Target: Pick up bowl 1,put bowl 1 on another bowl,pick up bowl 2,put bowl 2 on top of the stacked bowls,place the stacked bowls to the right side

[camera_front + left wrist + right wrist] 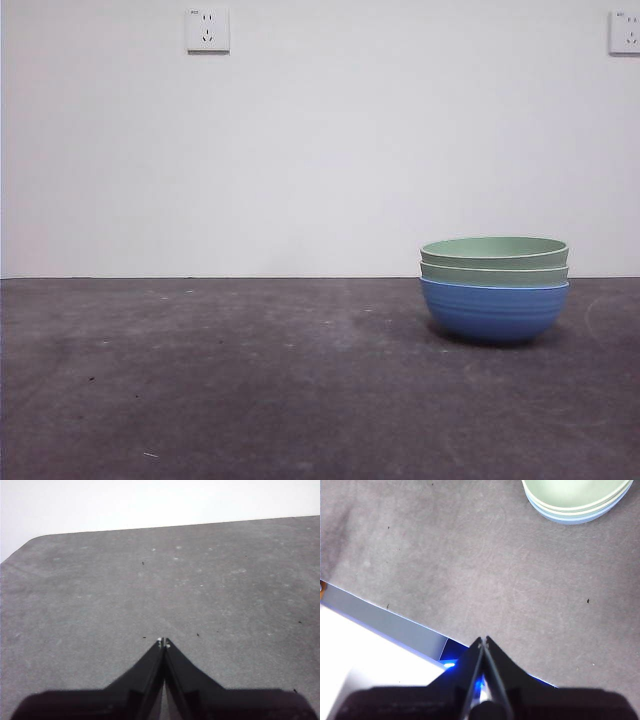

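Observation:
The stacked bowls (494, 288) stand on the dark grey table at the right in the front view: a blue ribbed bowl (493, 312) at the bottom with two pale green bowls (494, 257) nested in it. The stack (577, 500) also shows in the right wrist view, well away from my right gripper (483, 640), which is shut and holds nothing, near the table's edge. My left gripper (163, 642) is shut too, over bare table, with no bowl in its view. Neither arm shows in the front view.
A white wall with two sockets (208, 30) rises behind the table. The table's edge (395, 622) runs just by the right gripper, with a white floor below it. The table's rounded far corner (35, 540) shows in the left wrist view.

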`<control>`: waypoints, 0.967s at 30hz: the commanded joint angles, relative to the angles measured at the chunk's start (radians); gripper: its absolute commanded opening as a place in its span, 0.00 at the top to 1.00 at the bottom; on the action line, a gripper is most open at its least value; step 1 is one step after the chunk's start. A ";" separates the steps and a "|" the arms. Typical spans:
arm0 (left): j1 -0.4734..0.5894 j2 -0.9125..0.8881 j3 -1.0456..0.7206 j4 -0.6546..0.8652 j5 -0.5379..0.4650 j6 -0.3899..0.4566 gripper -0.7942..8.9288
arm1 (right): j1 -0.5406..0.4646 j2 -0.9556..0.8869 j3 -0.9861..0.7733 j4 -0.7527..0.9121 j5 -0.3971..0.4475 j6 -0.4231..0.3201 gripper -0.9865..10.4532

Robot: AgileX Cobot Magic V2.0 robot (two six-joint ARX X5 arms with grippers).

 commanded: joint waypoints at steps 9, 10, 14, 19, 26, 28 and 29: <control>0.004 -0.002 -0.014 -0.002 -0.001 -0.006 0.92 | -0.002 -0.004 -0.008 0.062 0.007 -0.078 0.91; 0.004 -0.002 -0.014 -0.002 -0.001 -0.007 0.92 | -0.013 -0.020 -0.011 0.111 0.011 -0.089 0.91; 0.004 -0.002 -0.014 -0.002 -0.001 -0.007 0.92 | -0.080 -0.128 -0.075 0.363 0.019 -0.098 0.91; 0.004 -0.002 -0.014 -0.002 0.000 -0.007 0.92 | -0.172 -0.294 -0.261 0.608 -0.020 -0.060 0.91; 0.004 -0.002 -0.014 -0.002 -0.001 -0.007 0.92 | -0.253 -0.531 -0.614 0.962 -0.021 -0.099 0.91; 0.004 -0.002 -0.014 -0.002 0.000 -0.006 0.92 | -0.254 -0.587 -0.706 1.041 -0.020 -0.098 0.91; 0.004 -0.002 -0.014 -0.002 0.000 -0.006 0.92 | -0.254 -0.611 -0.745 1.067 -0.020 -0.098 0.91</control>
